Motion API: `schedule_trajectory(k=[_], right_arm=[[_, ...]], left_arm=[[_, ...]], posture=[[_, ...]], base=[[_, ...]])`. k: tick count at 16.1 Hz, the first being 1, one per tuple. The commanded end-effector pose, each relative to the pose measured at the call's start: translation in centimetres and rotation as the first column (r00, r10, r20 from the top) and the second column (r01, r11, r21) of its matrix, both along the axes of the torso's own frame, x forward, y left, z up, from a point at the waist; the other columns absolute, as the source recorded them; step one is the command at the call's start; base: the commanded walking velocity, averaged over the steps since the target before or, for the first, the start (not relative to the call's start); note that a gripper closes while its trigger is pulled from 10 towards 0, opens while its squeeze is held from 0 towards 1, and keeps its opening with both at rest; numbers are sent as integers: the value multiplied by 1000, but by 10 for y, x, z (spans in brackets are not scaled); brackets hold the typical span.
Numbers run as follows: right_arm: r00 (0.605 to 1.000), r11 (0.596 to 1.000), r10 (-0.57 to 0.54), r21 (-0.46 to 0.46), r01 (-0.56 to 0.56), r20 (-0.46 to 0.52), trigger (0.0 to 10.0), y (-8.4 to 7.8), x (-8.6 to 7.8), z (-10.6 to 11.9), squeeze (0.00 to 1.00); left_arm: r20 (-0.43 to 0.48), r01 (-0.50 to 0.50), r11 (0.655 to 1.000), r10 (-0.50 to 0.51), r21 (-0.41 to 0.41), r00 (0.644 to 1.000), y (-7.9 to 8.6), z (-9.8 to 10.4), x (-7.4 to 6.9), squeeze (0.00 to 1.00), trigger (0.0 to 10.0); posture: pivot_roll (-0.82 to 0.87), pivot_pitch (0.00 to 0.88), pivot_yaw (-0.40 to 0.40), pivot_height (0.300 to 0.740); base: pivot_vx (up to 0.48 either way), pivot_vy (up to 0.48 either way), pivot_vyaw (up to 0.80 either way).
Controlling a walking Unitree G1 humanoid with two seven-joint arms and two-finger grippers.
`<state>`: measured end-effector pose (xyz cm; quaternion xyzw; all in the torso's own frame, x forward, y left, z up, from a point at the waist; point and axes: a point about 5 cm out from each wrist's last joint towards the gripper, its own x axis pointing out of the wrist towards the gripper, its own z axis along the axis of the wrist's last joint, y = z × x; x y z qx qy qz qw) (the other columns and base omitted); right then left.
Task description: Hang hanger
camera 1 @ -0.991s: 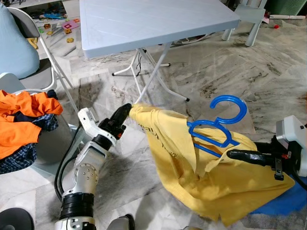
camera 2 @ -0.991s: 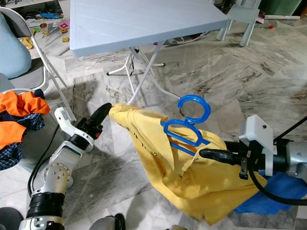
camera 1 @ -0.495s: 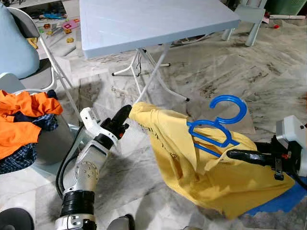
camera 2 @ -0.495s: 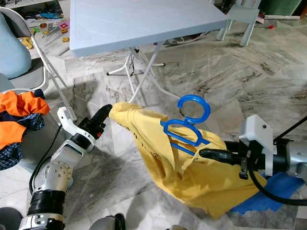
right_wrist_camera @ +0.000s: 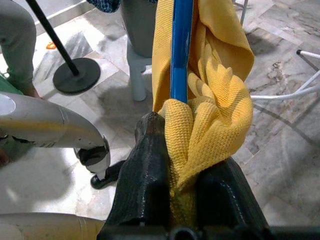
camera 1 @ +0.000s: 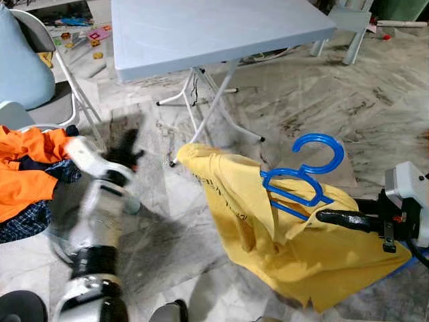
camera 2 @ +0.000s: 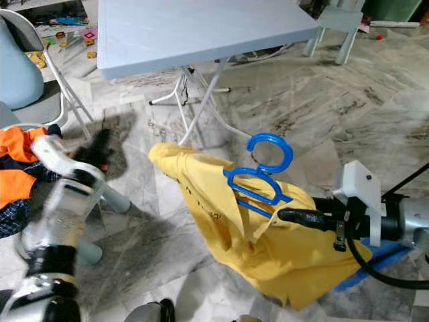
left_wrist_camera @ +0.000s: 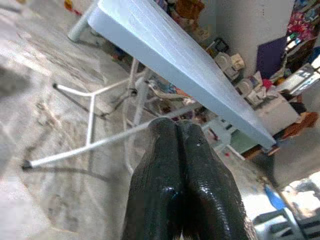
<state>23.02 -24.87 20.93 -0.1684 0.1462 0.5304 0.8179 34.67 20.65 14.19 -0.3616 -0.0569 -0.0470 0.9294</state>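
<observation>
A blue plastic hanger (camera 1: pixel 305 181) stands hook-up inside the neck of a yellow shirt (camera 1: pixel 248 221), which hangs in the air above the marble floor. My right gripper (camera 1: pixel 325 216) reaches in from the right and is shut on bunched shirt cloth against the hanger's bar (right_wrist_camera: pixel 181 50). In the right wrist view the cloth is pinched between the black fingers (right_wrist_camera: pixel 145 170). My left gripper (camera 1: pixel 127 146) is blurred, off to the left and apart from the shirt's free sleeve end (camera 1: pixel 184 153). Its fingers (left_wrist_camera: pixel 165 165) are pressed together with nothing between them.
A light blue folding table (camera 1: pixel 201 33) stands behind the shirt on white legs (camera 1: pixel 211 100). A basket with orange and dark clothes (camera 1: pixel 27 168) is at the left, with a chair (camera 1: pixel 40 67) behind it. A blue cloth (camera 2: pixel 389 258) lies under the shirt.
My left gripper has let go of the shirt's sleeve end and swung fast to the left. The sleeve end has sagged a little. The right arm has held still.
</observation>
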Motion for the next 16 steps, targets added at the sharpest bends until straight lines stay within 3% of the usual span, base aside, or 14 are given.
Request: schedule_trajectory(k=[1,2,3,4,5,7,9,12,14,16], right_arm=[[999,999,37,13,-37,21,10000,6,-2,3,0],[999,999,34,15,-34,24,10000,7,-1,3,0],[999,1000,28,14,-28,28,10000,7,1,2,0],[999,1000,21,14,-21,36,10000,7,3,2,0],[999,1000,14,13,-15,45,10000,7,5,2,0],[996,1000,-20,24,18,86,10000,8,13,6,0],[992,997,-67,52,61,104,10000,11,21,10,0],[995,997,-41,63,36,89,10000,17,20,7,0],[996,997,-31,74,26,81,10000,19,19,6,0],[996,997,-28,79,21,88,10000,22,20,8,0]], left_arm=[[24,70,997,-70,22,997,-10,4,-1,0,0],[41,157,987,-158,15,987,-25,6,-6,0,10000],[47,201,979,-201,-12,979,-37,4,-12,0,10000],[45,220,975,-219,-27,975,-47,-1,-18,1000,10000],[29,216,976,-215,-36,976,-54,-7,-23,1000,10000],[-73,114,993,-113,12,991,-56,-31,-29,1000,10000],[-99,118,989,-109,88,989,-62,-39,-33,1000,10000],[-17,171,963,-171,209,985,-71,-22,-29,1000,10000],[13,179,959,-187,221,982,-73,-16,-26,1000,10000],[31,252,943,-265,215,964,-84,-14,-26,1000,10000]], posture=[[-131,182,15,740],[-128,182,14,740],[-127,182,14,740],[-125,183,12,740],[-125,183,12,740],[-125,181,10,740],[-128,180,11,740],[-125,175,14,740],[-125,173,17,740],[-129,170,18,740]], base=[[0,0,0],[0,0,0],[0,0,0],[0,0,0],[0,0,0],[0,0,0],[0,0,0],[0,0,0],[0,0,0],[0,0,0]])
